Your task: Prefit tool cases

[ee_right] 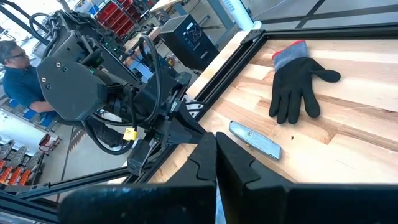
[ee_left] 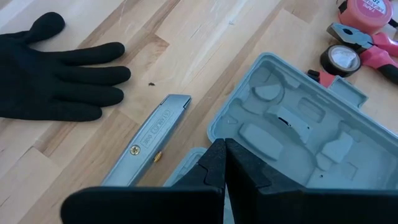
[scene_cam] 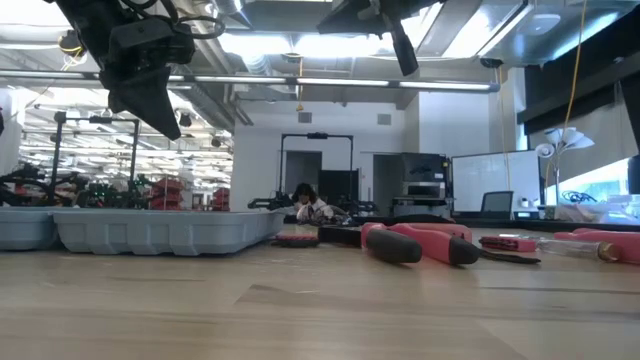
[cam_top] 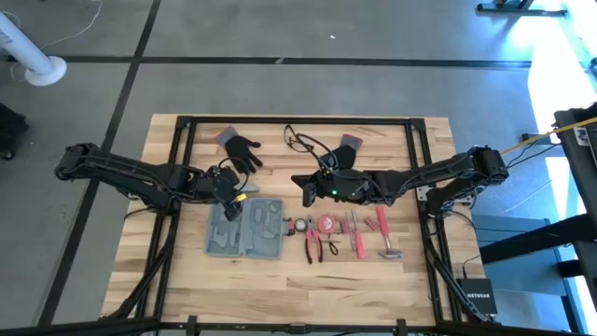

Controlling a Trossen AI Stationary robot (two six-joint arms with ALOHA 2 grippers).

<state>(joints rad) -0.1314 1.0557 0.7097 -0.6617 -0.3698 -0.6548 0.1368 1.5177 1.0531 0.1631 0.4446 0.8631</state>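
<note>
Tool case lies open on the bench, recesses empty — loose hand tools sit just beside it, a utility knife at its far edge. Left claw hovers over that edge, pinched closed, holding nothing; right claw hangs beyond the tools, likewise closed and empty. Filling looks not yet begun — next calls for opening a claw over one tool.

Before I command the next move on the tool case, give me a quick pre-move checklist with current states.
1. Tool case lying open, recesses up: ok.
2. Recesses empty, ready for tools: ok.
3. Left gripper over the case's far edge, shut, holding nothing: ok.
4. Right gripper shut, empty, beyond the tool row: ok.
5. Utility knife lies beside the case, not in it: ok.
6. Pliers reachable without crossing arms: cannot tell.
</note>
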